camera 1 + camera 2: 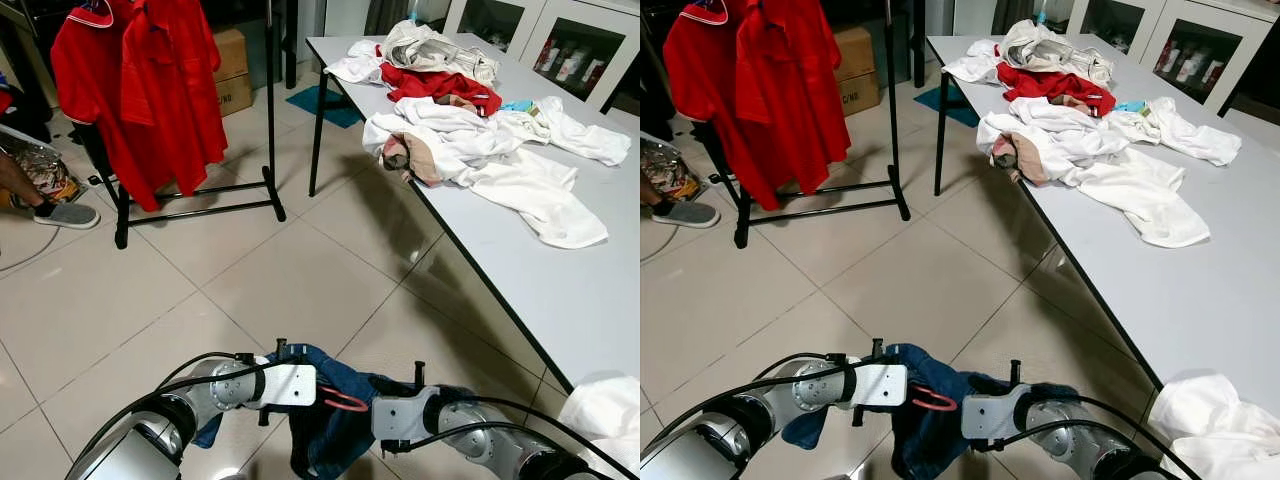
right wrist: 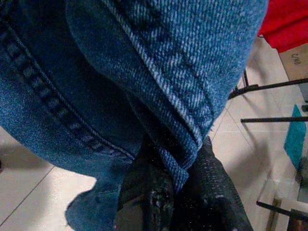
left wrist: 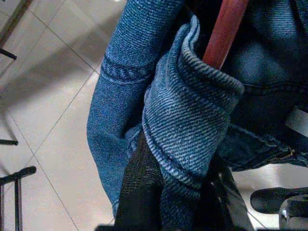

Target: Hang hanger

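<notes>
A blue denim garment [image 1: 325,405] hangs on a red hanger [image 1: 345,400] low in front of me, held up between my two arms. My left gripper [image 3: 178,202] is shut on a fold of the denim just below the red hanger bar [image 3: 224,33]. My right gripper [image 2: 180,192] pinches a seamed hem of the same garment from the other side. A black clothes rack [image 1: 270,110] stands across the tiled floor at the far left, with red shirts [image 1: 150,80] hanging on it.
A long white table [image 1: 560,300] runs along the right, piled with white and red clothes [image 1: 480,150]. A white cloth [image 1: 605,410] lies near its front corner. Cardboard boxes [image 1: 232,70] sit behind the rack. A person's foot in a grey shoe [image 1: 65,213] rests at the left edge.
</notes>
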You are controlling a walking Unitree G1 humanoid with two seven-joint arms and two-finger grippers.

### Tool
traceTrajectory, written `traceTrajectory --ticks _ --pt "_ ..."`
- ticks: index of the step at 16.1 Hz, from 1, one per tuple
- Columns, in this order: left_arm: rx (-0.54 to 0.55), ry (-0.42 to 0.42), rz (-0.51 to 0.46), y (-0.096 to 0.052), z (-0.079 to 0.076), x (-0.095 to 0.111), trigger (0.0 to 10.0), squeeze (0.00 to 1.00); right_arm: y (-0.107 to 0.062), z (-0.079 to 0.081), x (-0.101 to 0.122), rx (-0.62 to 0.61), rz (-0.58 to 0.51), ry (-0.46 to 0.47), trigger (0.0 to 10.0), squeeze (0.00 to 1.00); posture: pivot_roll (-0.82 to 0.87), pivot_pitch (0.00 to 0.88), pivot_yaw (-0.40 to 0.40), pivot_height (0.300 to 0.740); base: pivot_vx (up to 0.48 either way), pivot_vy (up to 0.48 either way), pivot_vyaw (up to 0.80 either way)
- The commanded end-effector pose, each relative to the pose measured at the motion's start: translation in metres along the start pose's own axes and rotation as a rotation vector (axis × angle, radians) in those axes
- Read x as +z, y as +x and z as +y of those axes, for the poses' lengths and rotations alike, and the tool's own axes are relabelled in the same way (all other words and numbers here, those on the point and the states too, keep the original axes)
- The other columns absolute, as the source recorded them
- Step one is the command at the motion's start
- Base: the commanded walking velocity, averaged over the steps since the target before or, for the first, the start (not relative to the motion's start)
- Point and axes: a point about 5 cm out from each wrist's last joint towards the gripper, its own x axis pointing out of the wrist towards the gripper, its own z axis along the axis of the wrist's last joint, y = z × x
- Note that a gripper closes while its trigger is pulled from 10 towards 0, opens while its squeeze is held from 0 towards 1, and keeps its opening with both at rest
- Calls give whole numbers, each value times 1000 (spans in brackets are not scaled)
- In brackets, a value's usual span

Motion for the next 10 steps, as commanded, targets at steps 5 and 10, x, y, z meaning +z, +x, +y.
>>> traceTrajectory --ticks 5,10 --pt "45 44 -37 1 14 10 10000 0 -3 -3 -5 -3 12 -3 0 0 -76 0 -30 740 0 0 0" --pt "39 19 -45 1 14 10 10000 1000 -2 -3 -4 -9 10 -1 0 0 -76 0 -27 740 0 0 0"
